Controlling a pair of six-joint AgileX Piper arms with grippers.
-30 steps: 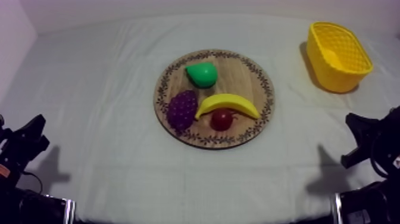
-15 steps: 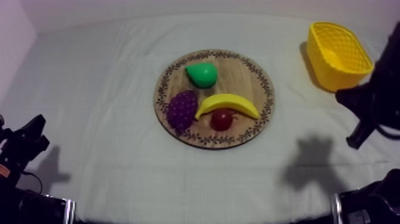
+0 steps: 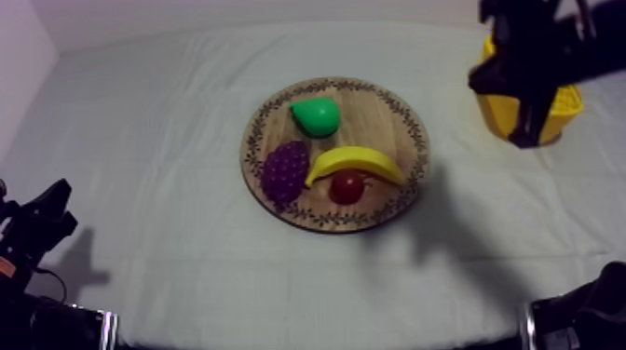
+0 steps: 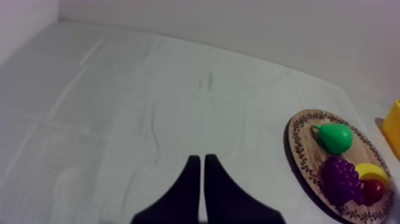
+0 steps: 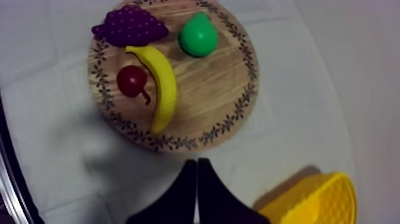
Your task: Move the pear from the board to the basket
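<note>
At the table's far right, the right gripper (image 3: pixel 524 138) hangs in the air on an arm that comes in from the upper right of the top view. The arm crosses in front of the yellow basket (image 3: pixel 568 100) and hides much of it. In the right wrist view its two black fingers (image 5: pixel 189 179) lie pressed together as a narrow wedge, clenched on nothing and touching nothing. Their tips point at bare grey-white cloth (image 3: pixel 158 140) between the basket and the round wooden board (image 3: pixel 382 121).

The pear (image 3: pixel 315 115) lies on the board, well apart from this gripper, on the board's far half as the top view shows it. It is green and no other fruit touches it. Nearer the front rim, the bunch of grapes (image 3: pixel 284 172) sits to the left. The banana (image 3: pixel 359 160) curves beside it, and the small red fruit (image 3: pixel 347 187) is tucked under the banana's arc, touching it. The board's patterned rim is in plain sight most of the way round.

Low at the left edge of the top view, the left gripper (image 3: pixel 42 219) sits well apart from the board. The left wrist view shows its fingers (image 4: pixel 191 179) together in the same narrow wedge, gripping nothing, over bare cloth with the board off to one side.
</note>
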